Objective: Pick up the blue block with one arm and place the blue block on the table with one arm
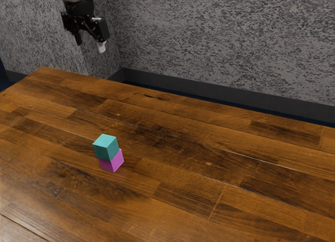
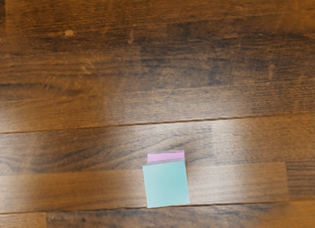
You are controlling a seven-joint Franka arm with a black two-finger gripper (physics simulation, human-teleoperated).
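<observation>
Atop the pink block, slightly offset, sits the blue block; under the pink block is the wooden table. Well apart from it, higher up, the gripper hangs open, fingers spread.

Smooth, glossy wooden table

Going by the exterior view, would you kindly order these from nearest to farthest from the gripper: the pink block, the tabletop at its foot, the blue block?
1. Blue block: top of the stack, lower than the gripper.
2. Pink block: under the blue block.
3. Tabletop: at the pink block's foot.
</observation>
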